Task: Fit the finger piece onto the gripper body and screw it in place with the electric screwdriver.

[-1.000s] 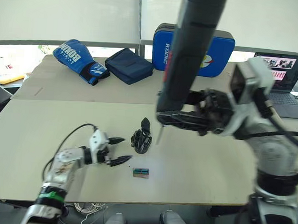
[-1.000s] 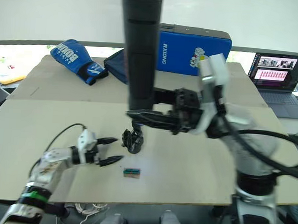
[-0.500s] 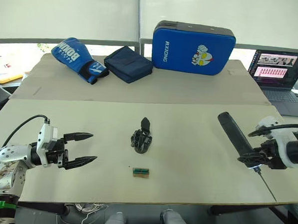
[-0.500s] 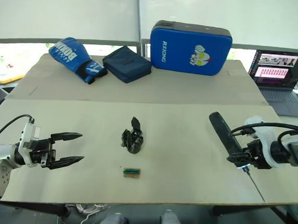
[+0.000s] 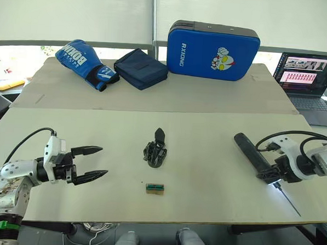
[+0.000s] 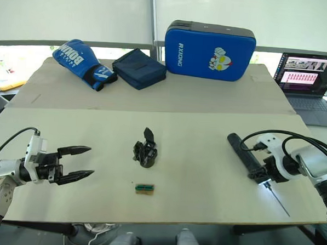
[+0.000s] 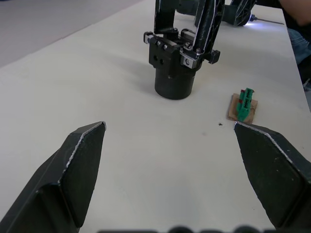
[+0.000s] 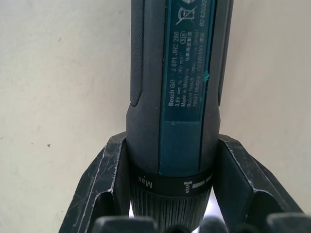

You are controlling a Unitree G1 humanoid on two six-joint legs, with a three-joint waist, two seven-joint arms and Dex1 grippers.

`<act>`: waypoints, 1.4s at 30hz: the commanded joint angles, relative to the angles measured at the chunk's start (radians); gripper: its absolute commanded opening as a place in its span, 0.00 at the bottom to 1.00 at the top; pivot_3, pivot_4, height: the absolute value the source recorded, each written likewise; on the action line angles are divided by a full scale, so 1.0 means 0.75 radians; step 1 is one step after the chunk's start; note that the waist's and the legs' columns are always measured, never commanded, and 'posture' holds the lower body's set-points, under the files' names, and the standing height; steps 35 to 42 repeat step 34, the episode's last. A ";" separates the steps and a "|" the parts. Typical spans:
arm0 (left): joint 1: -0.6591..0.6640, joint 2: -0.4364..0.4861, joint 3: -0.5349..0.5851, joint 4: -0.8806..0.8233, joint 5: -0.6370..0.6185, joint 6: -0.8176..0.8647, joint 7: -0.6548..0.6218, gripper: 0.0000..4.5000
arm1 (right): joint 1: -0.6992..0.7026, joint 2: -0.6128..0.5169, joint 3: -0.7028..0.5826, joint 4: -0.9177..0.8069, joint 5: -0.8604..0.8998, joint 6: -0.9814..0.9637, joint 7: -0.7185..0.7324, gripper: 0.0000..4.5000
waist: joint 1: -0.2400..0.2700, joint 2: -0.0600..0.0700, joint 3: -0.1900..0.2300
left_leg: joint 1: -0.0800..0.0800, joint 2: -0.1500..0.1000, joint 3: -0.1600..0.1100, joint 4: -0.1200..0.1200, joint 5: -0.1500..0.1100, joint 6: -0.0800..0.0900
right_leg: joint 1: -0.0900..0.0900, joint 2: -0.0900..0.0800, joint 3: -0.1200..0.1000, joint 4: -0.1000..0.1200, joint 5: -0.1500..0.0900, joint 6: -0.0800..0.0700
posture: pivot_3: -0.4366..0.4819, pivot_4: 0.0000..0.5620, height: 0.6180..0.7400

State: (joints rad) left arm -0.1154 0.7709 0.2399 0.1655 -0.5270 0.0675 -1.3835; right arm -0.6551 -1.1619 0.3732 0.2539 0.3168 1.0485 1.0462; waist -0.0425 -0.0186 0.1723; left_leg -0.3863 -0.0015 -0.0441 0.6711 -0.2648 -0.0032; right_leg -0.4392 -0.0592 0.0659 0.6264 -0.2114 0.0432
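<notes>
Here, matte cylindrical electric screwdriver (image 5: 254,156), right end effector (image 5: 271,175) clamping.

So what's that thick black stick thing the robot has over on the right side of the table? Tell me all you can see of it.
It is the electric screwdriver, a thick black cylinder with a rounded end and a thin metal bit at the other. The right wrist view shows a teal label strip with white print and a ribbed collar marked Max. The right gripper is shut on it near the bit end. It lies low and slanted over the table, rounded end pointing toward the middle, with a light glowing by the bit.
</notes>
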 commanded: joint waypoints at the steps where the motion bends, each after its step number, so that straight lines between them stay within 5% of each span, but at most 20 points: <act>1: -0.010 0.025 0.013 -0.005 0.036 -0.039 0.016 1.00 | -0.015 -0.005 -0.059 0.023 -0.056 -0.058 0.011 0.72 | 0.000 0.000 0.000 | 0.000 0.000 0.000 0.000 0.000 0.000 | 0.000 0.000 0.000 0.000 0.000 0.000 | 0.48 0.27 1.00; 5: -0.039 0.038 0.023 0.024 0.069 -0.070 0.035 1.00 | -0.015 -0.065 -0.131 0.019 -0.073 -0.119 0.057 0.98 | 0.001 0.001 0.001 | 0.000 0.000 0.000 0.001 0.000 0.000 | 0.000 0.000 0.000 0.001 0.000 0.000 | 0.48 0.27 1.00; 13: -0.058 0.105 0.061 0.096 0.157 -0.152 0.112 1.00 | 0.241 -0.238 -0.519 -0.173 0.097 -0.478 0.371 0.98 | 0.009 0.002 0.001 | 0.000 0.000 0.000 0.001 0.000 0.000 | -0.001 0.000 0.000 0.002 0.000 0.000 | 0.48 0.27 1.00; 17: -0.034 0.152 0.092 0.135 0.182 -0.220 0.108 1.00 | 0.477 -0.089 -0.896 -0.357 0.266 -0.793 0.535 0.98 | 0.000 0.002 0.001 | 0.002 0.001 0.000 0.001 0.000 0.000 | 0.002 0.001 0.000 0.003 0.000 0.000 | 0.48 0.27 1.00; 21: 0.027 0.185 0.129 0.167 0.204 -0.289 0.116 1.00 | 0.630 0.180 -1.048 -0.611 0.387 -0.978 0.495 0.98 | -0.001 0.000 0.000 | 0.003 0.001 -0.001 0.001 0.000 0.000 | 0.003 0.001 0.000 0.005 0.000 0.000 | 0.48 0.27 1.00; 28: 0.119 0.152 0.165 0.145 0.222 -0.352 0.204 1.00 | 0.798 0.431 -0.934 -0.797 0.314 -1.252 0.467 0.98 | 0.021 0.000 0.000 | 0.003 0.000 -0.002 0.006 0.000 0.000 | 0.003 -0.001 0.000 0.006 0.001 0.001 | 0.48 0.27 1.00; 42: 0.121 0.143 0.161 0.125 0.214 -0.357 0.235 1.00 | 0.813 0.434 -0.907 -0.764 0.296 -1.307 0.457 0.98 | 0.040 -0.001 0.000 | 0.006 0.000 -0.001 0.009 0.000 0.000 | 0.008 0.000 0.000 0.006 0.001 0.001 | 0.48 0.27 1.00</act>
